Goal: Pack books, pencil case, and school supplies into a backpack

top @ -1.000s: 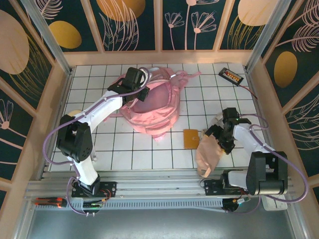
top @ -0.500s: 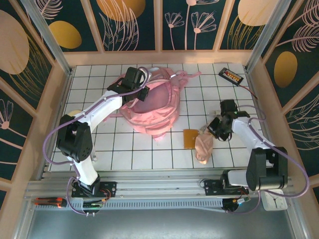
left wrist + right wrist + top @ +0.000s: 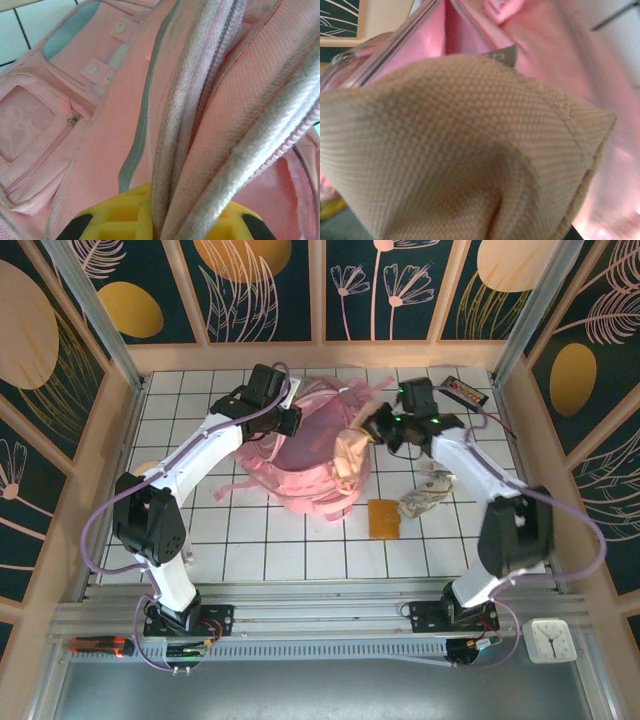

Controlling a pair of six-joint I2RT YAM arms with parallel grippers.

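Pencil case (image 3: 351, 448) in tight right jaws above backpack (image 3: 305, 458) mouth; left jaws tight on its zipper rim (image 3: 180, 125).

The backpack (image 3: 305, 455) is bright pink with silver-grey trim. At its 3 o'clock edge, the pencil case (image 3: 470, 150) is peach with a fine weave. The pad (image 3: 383, 517) is orange. The gadget (image 3: 464, 391) is black with red marks. The counter (image 3: 250, 540) is white with a dark grid. The left pincer (image 3: 160, 225) is yellow.

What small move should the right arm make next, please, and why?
Probably lower the soft peach fabric pouch into the bright pink fabric backpack: the right gripper holds it at the opening, whose edge the left gripper pinches.
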